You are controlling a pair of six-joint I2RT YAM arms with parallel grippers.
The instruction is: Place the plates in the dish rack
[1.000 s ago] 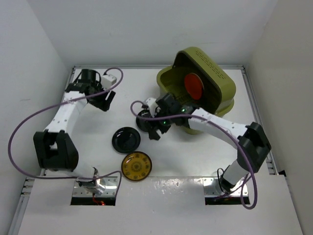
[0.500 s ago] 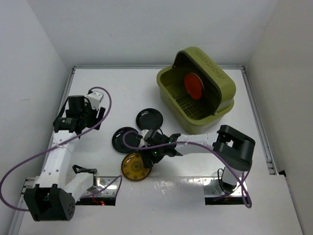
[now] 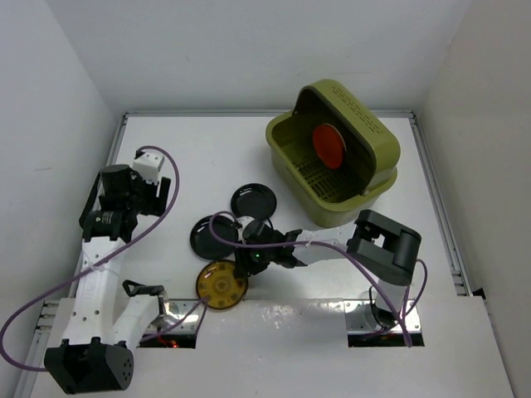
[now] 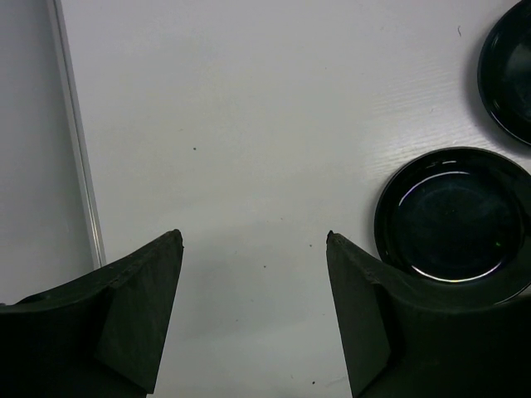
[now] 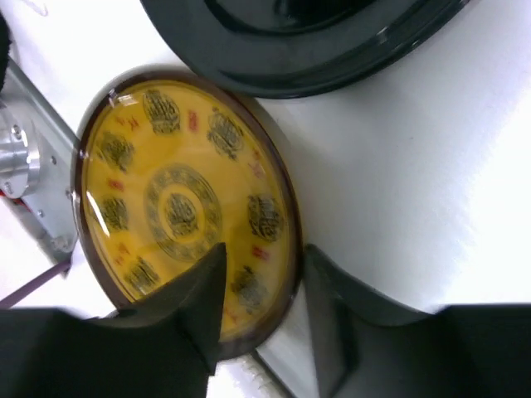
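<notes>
The olive-green dish rack (image 3: 365, 178) stands at the back right with its lid up; the orange plate (image 3: 328, 145) stands on edge inside. Two glossy black plates (image 3: 252, 200) (image 3: 212, 235) lie mid-table, and both show in the left wrist view (image 4: 452, 215) (image 4: 510, 66). The dark yellow patterned plate (image 3: 221, 286) (image 5: 182, 207) lies near the front edge. My right gripper (image 3: 249, 264) (image 5: 264, 249) is low over it, with its jaws apart on either side of the plate's rim. My left gripper (image 3: 116, 199) (image 4: 253, 236) is open and empty above bare table. The orange plate is out of both wrist views.
A metal rail (image 4: 75, 141) runs along the table's left edge close to my left gripper. The left arm's mounting plate (image 3: 377, 319) and the front rail lie just beyond the yellow plate. White walls close in the table at the back and sides.
My right gripper came from the rack down to the yellow plate, which has slid left toward the front edge. My left arm has drawn back to the left.
</notes>
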